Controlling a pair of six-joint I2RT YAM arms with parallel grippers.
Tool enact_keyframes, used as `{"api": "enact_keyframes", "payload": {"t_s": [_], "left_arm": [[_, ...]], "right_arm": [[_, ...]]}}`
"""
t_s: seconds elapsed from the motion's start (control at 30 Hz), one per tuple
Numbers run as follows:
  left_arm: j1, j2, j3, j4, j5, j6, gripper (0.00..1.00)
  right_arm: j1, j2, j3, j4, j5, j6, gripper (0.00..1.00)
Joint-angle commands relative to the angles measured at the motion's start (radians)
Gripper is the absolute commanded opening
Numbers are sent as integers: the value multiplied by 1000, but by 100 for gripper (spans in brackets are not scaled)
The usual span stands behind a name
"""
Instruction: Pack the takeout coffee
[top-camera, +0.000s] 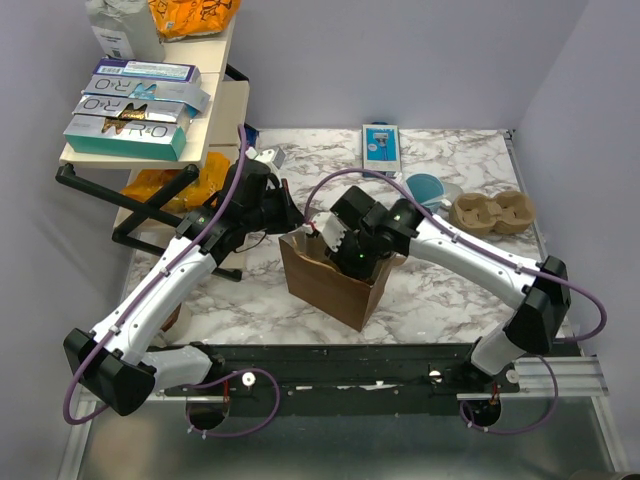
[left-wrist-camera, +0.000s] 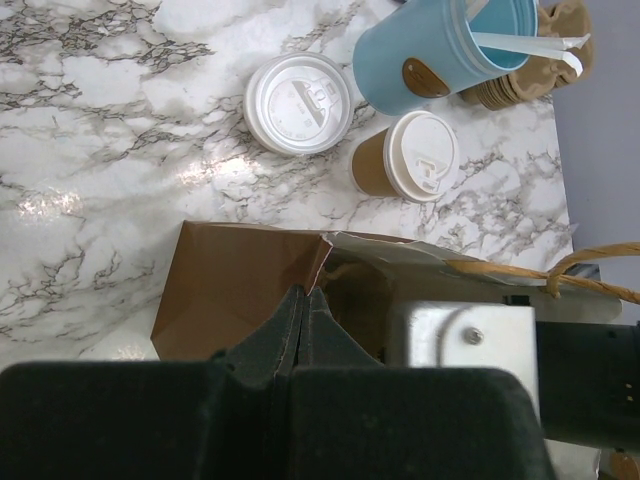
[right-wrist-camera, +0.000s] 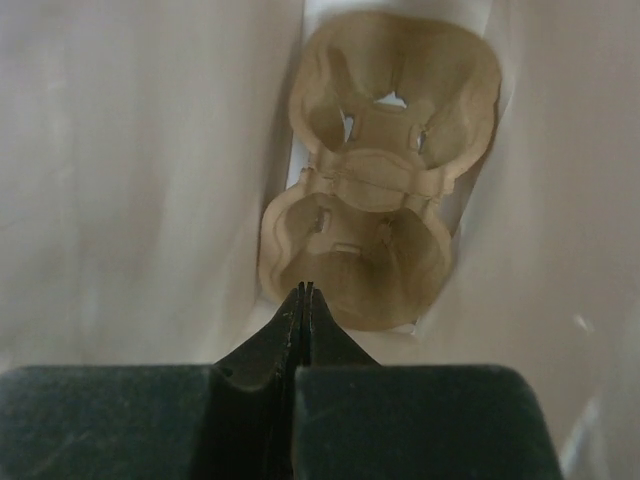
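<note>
The left gripper's (left-wrist-camera: 305, 300) fingers are pressed together on the thin rim of the brown paper bag (left-wrist-camera: 235, 290), pinching its creased edge. The right gripper (right-wrist-camera: 305, 295) is down inside the bag with its fingers also pressed together and holding nothing, their tip just over the near rim of a moulded pulp carrier (right-wrist-camera: 370, 260) with two round wells. The takeout coffee (left-wrist-camera: 405, 160), a smooth tan paper cup under a round white plastic lid (left-wrist-camera: 425, 155), stands upright on the marble table (left-wrist-camera: 100, 150) beyond the bag, lid up and long axis vertical, just beside a light-blue mug (left-wrist-camera: 430, 50).
</note>
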Motion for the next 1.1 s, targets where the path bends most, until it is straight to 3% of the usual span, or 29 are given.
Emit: {"api": "enact_keyframes", "payload": {"t_s": [0.0,0.43,1.07], "left_arm": [[4,-24,0,5,2,-7,0],[4,-47,-17,20,-20,-40,0],[5,-43,-40,91,48,-60,0]], "right_arm": [[6,45,10,-35,41,42,4],[5,91,-83,-69,39,68,1],[8,244,-180,29,47,100,1]]}}
